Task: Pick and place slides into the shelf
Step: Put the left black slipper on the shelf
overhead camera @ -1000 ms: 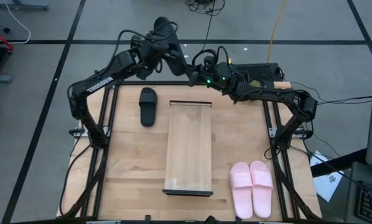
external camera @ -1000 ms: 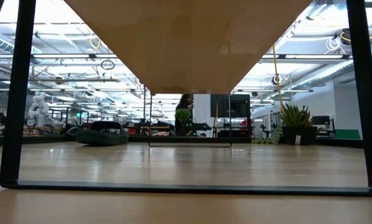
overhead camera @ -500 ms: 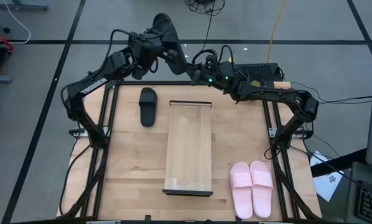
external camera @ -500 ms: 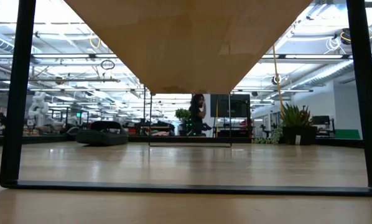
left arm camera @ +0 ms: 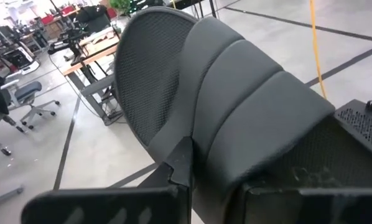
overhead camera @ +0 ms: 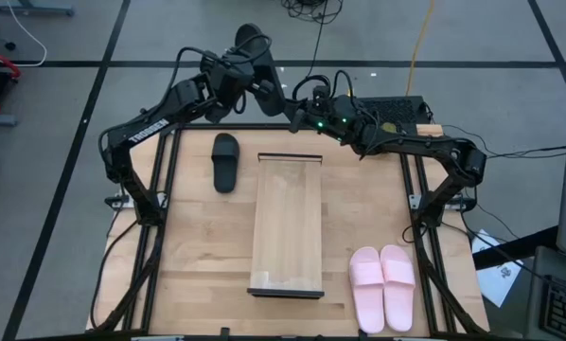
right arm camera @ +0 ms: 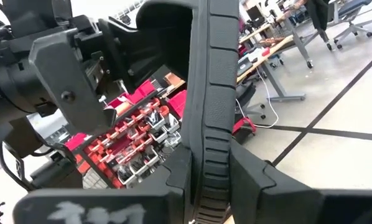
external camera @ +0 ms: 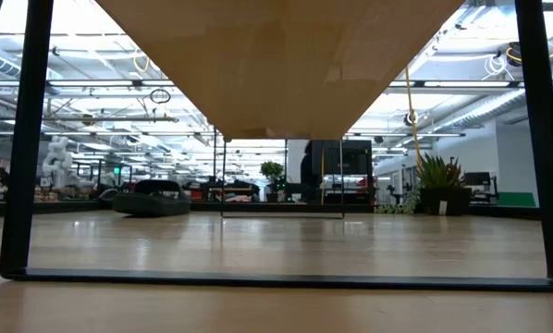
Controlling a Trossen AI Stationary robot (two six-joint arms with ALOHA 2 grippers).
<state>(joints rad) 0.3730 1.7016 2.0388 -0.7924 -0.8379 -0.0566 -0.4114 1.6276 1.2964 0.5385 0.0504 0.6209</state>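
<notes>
One black slide [overhead camera: 267, 87] hangs in the air beyond the table's far edge, with both grippers shut on it. My left gripper [overhead camera: 249, 81] comes at it from the left, my right gripper [overhead camera: 293, 106] from the right. The slide fills the left wrist view [left arm camera: 236, 106] and shows edge-on in the right wrist view [right arm camera: 208, 93]. The other black slide [overhead camera: 225, 161] lies sole-down on the table, left of the shelf [overhead camera: 287, 225]. The pink pair [overhead camera: 382, 287] lies side by side at the near right. My left gripper pinches an edge of the black slide [left arm camera: 182, 167] between its two fingers, just beside the wide strap. The fingers lie about level, coming from the table's left. The slide rises away from them, clear of the table. My right gripper pinches the slide's sole across its thickness, with the ribbed rim [right arm camera: 206, 177] between the two fingers. It comes about level from the table's right. The slide stands edge-on beyond the fingers, lifted clear.
The shelf's black end frame [external camera: 18, 185] and wooden underside [external camera: 276, 65] fill the low view. A black box [overhead camera: 397, 109] with cables sits at the far right edge. Bare tabletop [overhead camera: 198, 256] lies left of the shelf.
Both grippers stay shut on the black slide at about the same place. In the room behind the table, a person has walked toward the right and is still in sight.
</notes>
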